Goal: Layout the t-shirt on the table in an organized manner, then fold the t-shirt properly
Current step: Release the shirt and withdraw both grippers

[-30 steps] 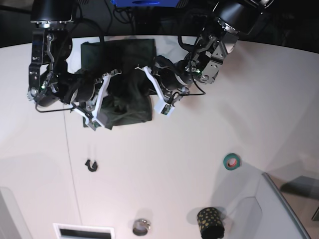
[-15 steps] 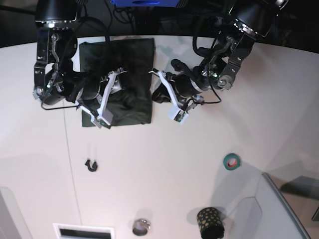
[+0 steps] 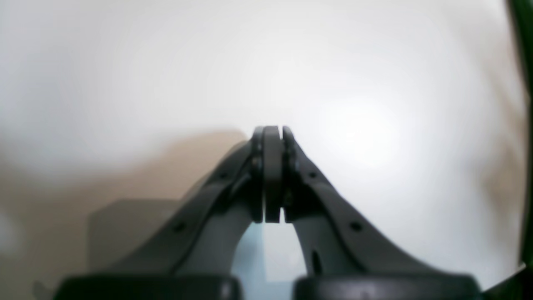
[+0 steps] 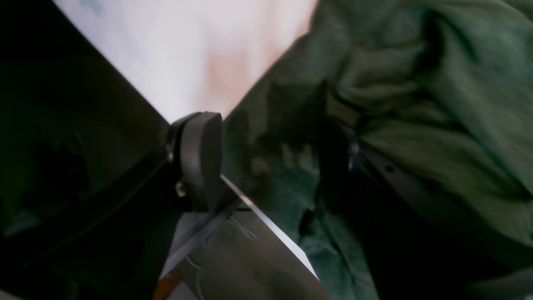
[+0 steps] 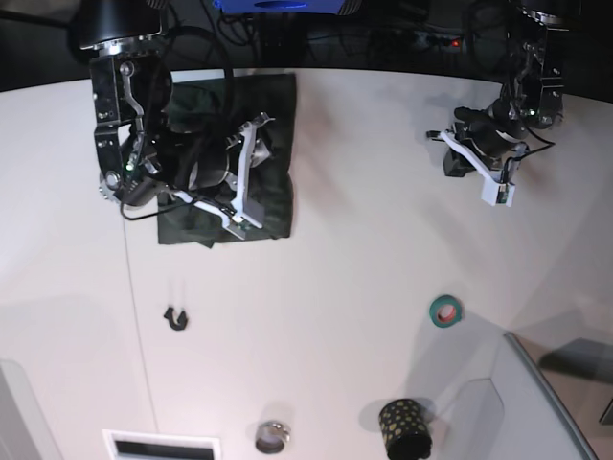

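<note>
T-shirt (image 5: 273,163) lies folded at the table's (image 5: 335,307) eleven o'clock; right end effector (image 5: 247,172) spread above it, left end effector (image 5: 479,171) pressed together, empty.

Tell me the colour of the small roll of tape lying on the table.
The roll of tape is teal green with a reddish inner ring, seen best in the base view.

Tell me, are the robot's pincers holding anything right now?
No. The left pincer is shut on nothing, out over the bare white table. The right pincer is open above the crumpled green t-shirt, gripping none of it.
</note>
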Robot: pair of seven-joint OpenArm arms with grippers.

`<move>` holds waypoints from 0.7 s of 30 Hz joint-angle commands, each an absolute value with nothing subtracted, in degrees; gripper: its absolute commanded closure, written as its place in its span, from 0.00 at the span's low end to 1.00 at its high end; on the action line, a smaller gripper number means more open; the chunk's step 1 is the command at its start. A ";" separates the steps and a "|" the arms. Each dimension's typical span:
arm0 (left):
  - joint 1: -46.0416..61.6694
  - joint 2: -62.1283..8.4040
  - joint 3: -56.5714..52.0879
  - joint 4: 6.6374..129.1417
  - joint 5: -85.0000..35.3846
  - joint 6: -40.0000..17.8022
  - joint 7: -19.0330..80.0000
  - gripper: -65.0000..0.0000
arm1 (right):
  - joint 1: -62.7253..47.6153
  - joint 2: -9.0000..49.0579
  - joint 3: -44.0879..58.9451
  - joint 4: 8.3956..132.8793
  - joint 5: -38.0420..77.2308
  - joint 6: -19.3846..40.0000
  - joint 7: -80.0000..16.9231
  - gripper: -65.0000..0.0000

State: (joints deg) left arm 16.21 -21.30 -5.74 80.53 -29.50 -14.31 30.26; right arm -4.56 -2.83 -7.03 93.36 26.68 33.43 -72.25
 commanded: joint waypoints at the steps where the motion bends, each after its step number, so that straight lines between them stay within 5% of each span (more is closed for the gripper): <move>1: 16.66 -22.20 -7.43 81.54 -30.11 -14.81 29.23 1.00 | -3.47 -2.95 -8.31 95.52 27.74 33.63 -71.60 0.48; 5: 18.42 -22.20 -12.09 81.54 -30.11 -14.90 29.23 1.00 | -5.49 0.48 -5.32 108.09 27.65 30.64 -71.08 0.57; 9: 18.77 -22.02 -12.88 81.45 -30.02 -14.90 29.14 1.00 | -6.20 1.27 8.48 113.89 27.82 23.34 -71.08 0.98; 13: 18.59 -21.67 -12.44 81.45 -30.02 -14.90 29.14 1.00 | -6.02 3.56 16.92 108.79 27.65 23.16 -66.42 0.97; 21: 18.24 -20.53 -12.35 81.54 -29.85 -14.90 29.14 1.00 | -4.18 8.48 9.71 88.84 27.65 23.08 -54.90 0.99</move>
State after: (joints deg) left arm 18.41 -19.53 -11.86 80.64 -29.80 -15.03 30.24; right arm -5.39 8.19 9.43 87.70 26.57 22.61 -55.99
